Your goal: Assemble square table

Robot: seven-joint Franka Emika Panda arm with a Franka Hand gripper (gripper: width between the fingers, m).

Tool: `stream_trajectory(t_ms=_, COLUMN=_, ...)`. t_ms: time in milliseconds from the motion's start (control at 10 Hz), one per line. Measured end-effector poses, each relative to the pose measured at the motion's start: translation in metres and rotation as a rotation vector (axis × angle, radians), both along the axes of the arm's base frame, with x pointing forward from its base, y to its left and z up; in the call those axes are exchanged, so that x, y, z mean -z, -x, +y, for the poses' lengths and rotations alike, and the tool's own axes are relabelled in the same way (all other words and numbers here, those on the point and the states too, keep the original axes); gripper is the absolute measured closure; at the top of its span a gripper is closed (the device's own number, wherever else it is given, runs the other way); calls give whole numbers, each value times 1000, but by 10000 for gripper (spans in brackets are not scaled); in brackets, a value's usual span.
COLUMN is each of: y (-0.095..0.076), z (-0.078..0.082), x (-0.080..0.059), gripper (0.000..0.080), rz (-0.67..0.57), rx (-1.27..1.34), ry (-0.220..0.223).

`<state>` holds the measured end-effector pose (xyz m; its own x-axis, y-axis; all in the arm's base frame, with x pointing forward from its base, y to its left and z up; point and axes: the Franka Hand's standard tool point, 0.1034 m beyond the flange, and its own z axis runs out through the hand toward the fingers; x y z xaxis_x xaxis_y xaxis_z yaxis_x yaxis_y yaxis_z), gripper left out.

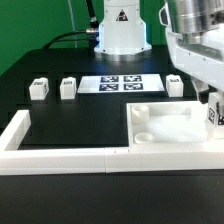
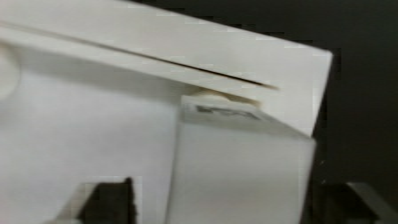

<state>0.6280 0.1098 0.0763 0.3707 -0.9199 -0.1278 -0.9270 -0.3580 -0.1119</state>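
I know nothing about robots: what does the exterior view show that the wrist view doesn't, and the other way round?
Only the exterior view: three small legs, the marker board and the robot's base. Only the wrist view: the gripper with its dark fingers, seen close up. Both: the square tabletop, a white fence bar and a tagged white piece at the gripper; whether it is gripped is unclear.

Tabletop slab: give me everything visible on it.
The square tabletop is a white, plastic-looking slab with a raised rim and two round sockets showing toward the exterior view's left. It lies flat on the black table, front edge along the white fence bar. The gripper hovers at the edge on that view's right with a tagged leg; contact unclear.
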Motion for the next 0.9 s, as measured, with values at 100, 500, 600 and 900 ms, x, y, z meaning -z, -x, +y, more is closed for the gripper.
stream_trajectory(t_ms=100, y=-1, z=3, x=-2, gripper=205, rz=-20, rx=-130, ry=20)
stream_trajectory(t_ms=500, y=-1, z=4, x=-2, gripper=153, rz=-61, rx=-436, ry=44)
stream_trajectory(t_ms=600, y=-3, z=8, x=-5, gripper=153, rz=-71, rx=-615, ry=82)
stream_trajectory(t_ms=900, y=-11, z=10, x=-1, gripper=150, rz=-137, rx=-926, ry=125)
